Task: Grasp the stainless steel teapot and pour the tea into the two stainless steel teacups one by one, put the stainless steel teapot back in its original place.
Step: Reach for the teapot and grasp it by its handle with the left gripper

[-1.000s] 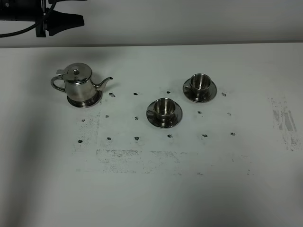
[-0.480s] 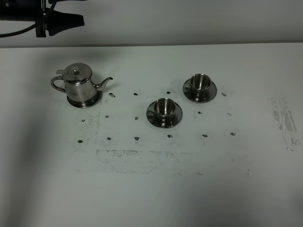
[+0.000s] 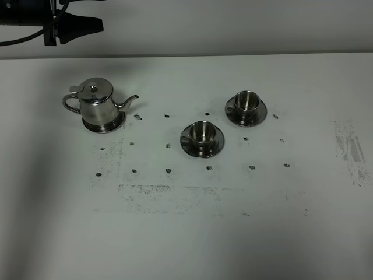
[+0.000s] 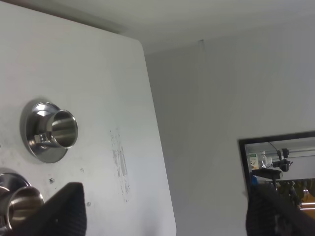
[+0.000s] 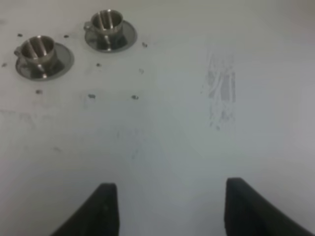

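White table (image 3: 245, 233), kinda scuffed w/ dark specks (image 3: 168, 171) all over, plain wall (image 3: 233, 26) behind. On the far left the teapot (image 3: 96, 104) sits upright on its round tray (image 3: 105, 129), lid on, spout aimed toward the cups. Both cups are on saucers (image 3: 217, 146) mid-table: nearer cup (image 3: 201, 133), and farther cup (image 3: 246, 101) back and to the right, both well apart from the pot. Left gripper (image 4: 170, 214) has its jaws spread wide, nothing btwn them. Right gripper (image 5: 172, 209) hovers over bare table, jaws apart too, holding nothing.
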Robot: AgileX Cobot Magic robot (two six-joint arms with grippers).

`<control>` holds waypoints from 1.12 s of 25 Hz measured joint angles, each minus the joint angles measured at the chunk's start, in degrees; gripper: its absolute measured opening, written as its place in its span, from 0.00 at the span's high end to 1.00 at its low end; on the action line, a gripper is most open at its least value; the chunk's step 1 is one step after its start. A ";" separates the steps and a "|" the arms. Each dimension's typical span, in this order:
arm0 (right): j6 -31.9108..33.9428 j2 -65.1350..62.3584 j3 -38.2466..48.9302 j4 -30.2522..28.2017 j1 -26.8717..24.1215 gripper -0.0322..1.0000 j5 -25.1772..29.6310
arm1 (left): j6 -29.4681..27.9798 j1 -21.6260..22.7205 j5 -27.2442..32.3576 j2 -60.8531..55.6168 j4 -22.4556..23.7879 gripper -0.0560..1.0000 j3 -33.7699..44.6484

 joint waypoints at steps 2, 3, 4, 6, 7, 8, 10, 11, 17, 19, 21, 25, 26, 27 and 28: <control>-0.49 -0.17 0.00 0.00 0.00 0.52 0.00 | 0.00 0.00 0.00 0.00 0.00 0.32 0.00; -0.53 -0.17 0.02 0.00 0.14 0.52 0.00 | 0.00 0.00 0.00 0.00 0.00 0.32 0.00; -0.69 -0.17 0.07 0.00 0.35 0.52 0.00 | 0.00 0.00 0.00 0.00 -0.04 0.32 0.00; -1.05 -0.17 0.07 0.19 1.14 0.52 0.00 | 0.00 0.00 0.00 0.00 -0.04 0.32 0.00; -1.11 -0.17 0.07 0.25 1.46 0.52 0.00 | 0.00 0.00 0.00 0.00 -0.04 0.32 0.00; -1.15 -0.17 0.07 0.25 1.92 0.52 0.00 | 0.00 0.00 0.00 0.00 -0.04 0.32 0.00; -1.15 -0.17 0.07 0.47 2.63 0.52 0.00 | 0.00 0.00 0.00 0.00 -0.04 0.32 0.00; -1.09 -0.17 0.07 0.76 2.80 0.52 0.00 | 0.00 0.00 0.00 0.00 -0.04 0.32 0.00; -1.05 -0.17 0.07 2.01 2.97 0.52 0.00 | 0.06 0.00 0.00 -1.17 -0.06 0.32 0.00; -1.05 -0.17 0.07 2.07 3.16 0.52 0.00 | 0.26 0.00 0.00 -1.82 -0.11 0.32 0.00; -1.05 -0.17 0.07 2.32 3.60 0.52 0.00 | 0.36 0.00 0.00 -2.42 -0.11 0.32 0.00; -1.05 -0.20 0.07 3.28 3.60 0.52 -0.05 | 0.37 0.00 0.00 -3.60 -0.17 0.32 0.00; -1.05 -0.20 0.07 3.42 3.60 0.52 -0.11 | 0.42 0.00 0.00 -3.71 -0.17 0.32 0.00; -1.05 -0.20 0.07 3.54 3.60 0.52 -0.11 | 0.42 0.00 0.00 -3.83 -0.17 0.32 0.00; -1.05 -0.20 0.07 3.54 3.66 0.52 -0.11 | 0.42 0.00 0.00 -3.83 -0.17 0.32 0.00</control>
